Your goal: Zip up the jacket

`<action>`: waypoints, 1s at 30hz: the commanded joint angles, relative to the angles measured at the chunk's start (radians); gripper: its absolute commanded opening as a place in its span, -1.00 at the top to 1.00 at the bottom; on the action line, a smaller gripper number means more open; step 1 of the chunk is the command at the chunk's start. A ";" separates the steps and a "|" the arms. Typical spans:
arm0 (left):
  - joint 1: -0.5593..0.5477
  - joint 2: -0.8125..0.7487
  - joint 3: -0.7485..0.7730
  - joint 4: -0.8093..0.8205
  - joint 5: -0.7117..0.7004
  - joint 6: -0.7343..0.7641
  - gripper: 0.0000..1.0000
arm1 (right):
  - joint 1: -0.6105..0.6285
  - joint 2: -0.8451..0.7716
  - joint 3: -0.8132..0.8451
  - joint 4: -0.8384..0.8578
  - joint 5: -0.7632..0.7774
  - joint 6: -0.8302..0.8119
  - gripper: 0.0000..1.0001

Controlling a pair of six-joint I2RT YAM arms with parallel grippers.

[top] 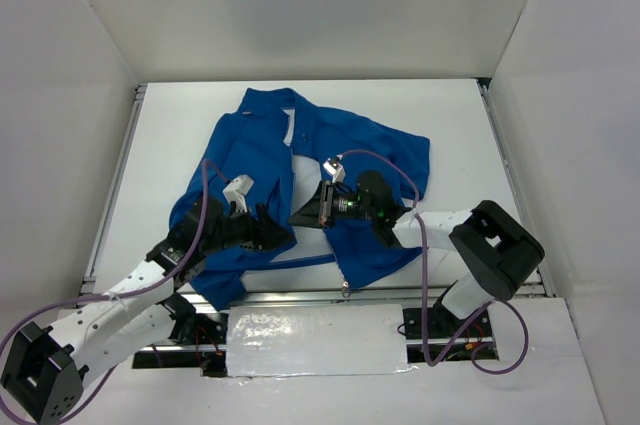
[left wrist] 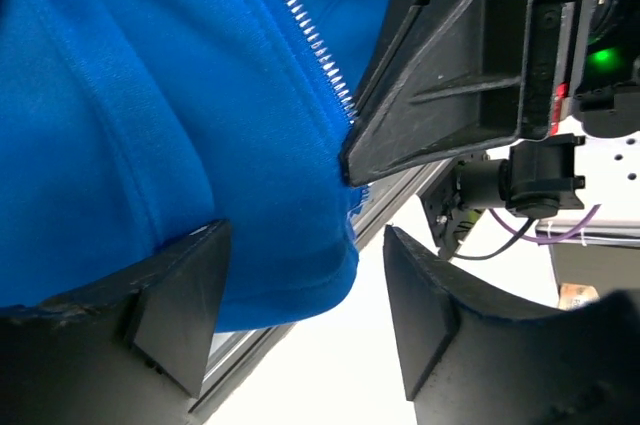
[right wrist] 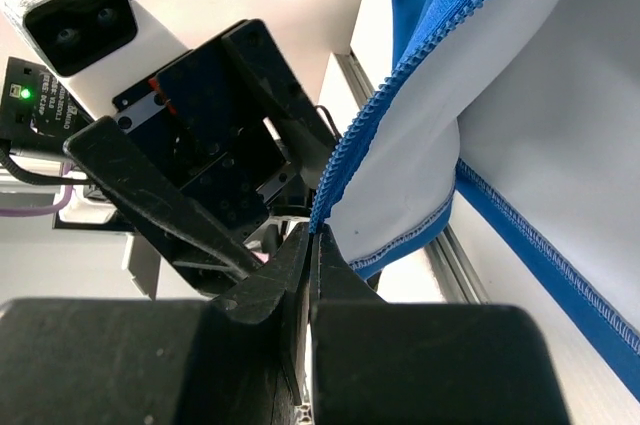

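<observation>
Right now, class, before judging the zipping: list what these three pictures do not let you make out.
1) Zipper slider's details: too small at the hem from above; the left tool and right tool cover the jacket's lower front.
2) Collar: cut off by the edges of both wrist views.
3) Whether the left tool's finger touches the hem: left wrist view, overlap only.

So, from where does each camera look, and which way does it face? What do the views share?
Top external: above and behind the arms, facing down on the table and the jacket; the left arm and right arm show.
Left wrist: on the left arm, facing along the open left claw to the zipper; its own fingers show.
Right wrist: on the right arm, facing along the right claw, shut on the jacket's zipper edge.
Shared: each wrist view shows the other claw; all three show the jacket.
</observation>
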 commanded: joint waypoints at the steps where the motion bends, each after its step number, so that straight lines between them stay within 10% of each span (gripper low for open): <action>1: -0.003 -0.008 -0.003 0.076 0.029 -0.009 -0.41 | 0.015 0.005 0.005 0.095 -0.016 0.009 1.00; 14: -0.003 -0.017 -0.008 0.056 0.038 0.005 0.23 | 0.010 -0.009 0.027 0.009 0.017 -0.029 1.00; 21: -0.003 0.002 -0.026 0.089 0.064 0.002 -0.11 | 0.012 -0.020 0.042 -0.008 0.020 -0.026 1.00; 30: -0.003 0.012 -0.043 0.101 0.057 0.006 0.22 | 0.012 -0.024 0.048 -0.017 0.017 -0.026 1.00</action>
